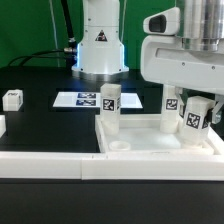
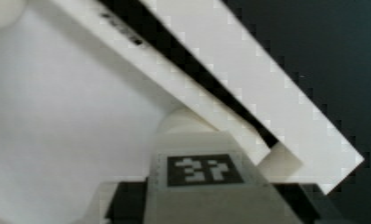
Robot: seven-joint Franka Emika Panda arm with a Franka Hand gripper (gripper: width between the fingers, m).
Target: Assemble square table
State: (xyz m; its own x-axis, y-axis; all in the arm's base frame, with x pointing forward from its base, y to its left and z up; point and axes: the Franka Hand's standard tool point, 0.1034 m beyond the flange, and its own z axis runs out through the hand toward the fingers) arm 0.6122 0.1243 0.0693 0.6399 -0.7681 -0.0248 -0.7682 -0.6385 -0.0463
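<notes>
The white square tabletop (image 1: 150,148) lies tray-like on the black table, right of centre in the exterior view. One white tagged leg (image 1: 109,104) stands upright at its far left corner. My gripper (image 1: 190,116) hangs over the tabletop's right part, shut on another tagged leg (image 1: 191,121) that it holds upright in a corner of the tray. In the wrist view this leg (image 2: 208,150) shows its tag between my dark fingers (image 2: 143,200), with the gripper (image 2: 208,208) over the tabletop's floor (image 2: 57,110) near its raised rim (image 2: 217,60). The leg's lower end is hidden.
A loose white leg (image 1: 12,98) lies on the table at the exterior view's left, with another white piece (image 1: 2,125) at the picture's edge. The marker board (image 1: 80,100) lies behind the tabletop. A long low white wall strip (image 1: 50,166) runs along the front. The robot base (image 1: 100,45) stands behind.
</notes>
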